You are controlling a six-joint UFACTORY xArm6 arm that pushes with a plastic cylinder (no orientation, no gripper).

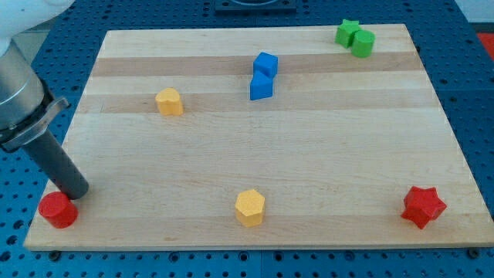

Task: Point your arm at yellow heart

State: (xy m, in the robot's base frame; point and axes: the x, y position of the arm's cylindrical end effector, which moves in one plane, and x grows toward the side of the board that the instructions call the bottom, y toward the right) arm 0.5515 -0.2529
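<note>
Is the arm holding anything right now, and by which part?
Nothing is held. My tip stands beside the red cylinder, far from the yellow heart.

Bright even light, soft short shadows, sharp focus

So the wooden board (309, 154) has eight blocks on it: a yellow heart (169, 101) up on the view's left, two blue blocks (263, 76) touching near the top middle, and a green star (346, 32) right against a green cylinder (363, 43) in the top right corner. Along the bottom there's a red cylinder (59, 209) in the left corner, a yellow hexagon (250, 207) around the middle and a red star (423, 206) at the right. My tip (75, 193) sits on the board too, just beside that red cylinder.
</note>
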